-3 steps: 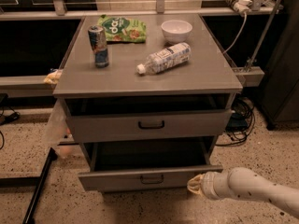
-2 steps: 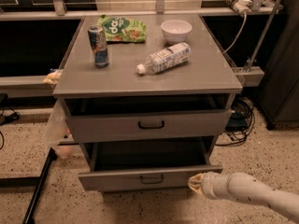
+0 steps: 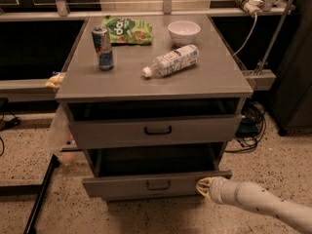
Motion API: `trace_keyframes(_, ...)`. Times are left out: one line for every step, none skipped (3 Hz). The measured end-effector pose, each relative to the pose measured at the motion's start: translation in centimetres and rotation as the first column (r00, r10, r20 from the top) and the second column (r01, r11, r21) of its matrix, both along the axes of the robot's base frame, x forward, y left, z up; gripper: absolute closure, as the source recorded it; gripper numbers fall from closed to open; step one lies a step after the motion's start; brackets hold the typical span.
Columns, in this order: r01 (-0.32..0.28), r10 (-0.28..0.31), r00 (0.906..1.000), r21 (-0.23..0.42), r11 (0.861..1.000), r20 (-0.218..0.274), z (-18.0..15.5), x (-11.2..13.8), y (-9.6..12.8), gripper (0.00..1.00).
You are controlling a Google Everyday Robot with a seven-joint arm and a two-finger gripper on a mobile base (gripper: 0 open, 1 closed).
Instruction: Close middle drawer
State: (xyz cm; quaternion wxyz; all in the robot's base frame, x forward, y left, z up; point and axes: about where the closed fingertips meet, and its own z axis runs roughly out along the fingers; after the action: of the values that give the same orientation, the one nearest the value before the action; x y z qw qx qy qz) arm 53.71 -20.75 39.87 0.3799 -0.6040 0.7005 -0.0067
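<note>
The middle drawer (image 3: 122, 186) sits at about 6 o'clock in the view, pulled well out from the cabinet, with its dark inside showing above the grey front. Its black handle (image 3: 158, 184) is at the centre of the front. The hand (image 3: 204, 187) is at 5 o'clock, low and to the right, its yellowish tip touching the right end of that drawer's front. The hand is together. The white arm (image 3: 263, 204) runs off toward 4 o'clock. Above, the top drawer (image 3: 112, 132) stands out a little from the cabinet.

On the worktop (image 3: 219, 79), a can (image 3: 103, 48) stands upright at 9 o'clock. A green bag (image 3: 127, 29) lies flat at 11 o'clock and a white bowl (image 3: 184, 31) sits at 1 o'clock. A bottle (image 3: 171, 61) lies on its side near the middle, its cap pointing toward 8 o'clock.
</note>
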Motion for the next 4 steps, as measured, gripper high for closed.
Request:
trace_keyframes(0.005, -0.005, 0.9987, 0.009, 1.0, 0.051, 0.1, 1.5, 0.0, 1.0)
trace_keyframes(0.003, -0.004, 0.9963, 0.021, 1.0, 0.086, 0.2, 3.1, 0.3, 1.0)
trace_keyframes(-0.003, 0.0, 0.9944, 0.027, 1.0, 0.105, 0.2, 5.2, 0.6, 1.0)
trace_keyframes(-0.007, 0.004, 0.9938, 0.025, 1.0, 0.111, 0.2, 7.3, 0.9, 1.0)
